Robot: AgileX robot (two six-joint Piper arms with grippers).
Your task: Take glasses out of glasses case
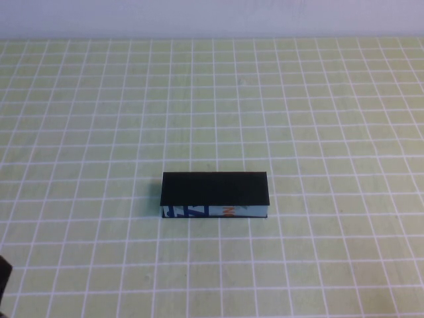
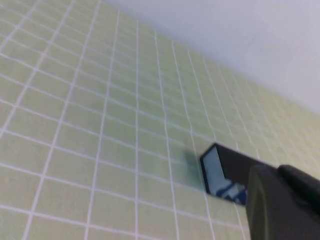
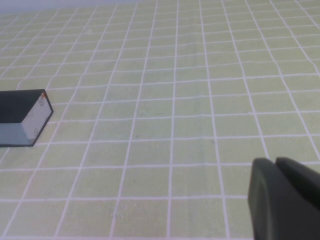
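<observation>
Resting shut-lidded mid-counter (image 1: 79,99), the glasses case (image 1: 214,194) lies untouched; my right tool (image 3: 287,200) is closed, parked near-right; my left tool (image 2: 282,202), near-left, is closed too.

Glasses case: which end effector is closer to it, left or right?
Left, probably. The left end effector is some way off one end of the case; the right end effector, shut, is well off past the other end.
</observation>
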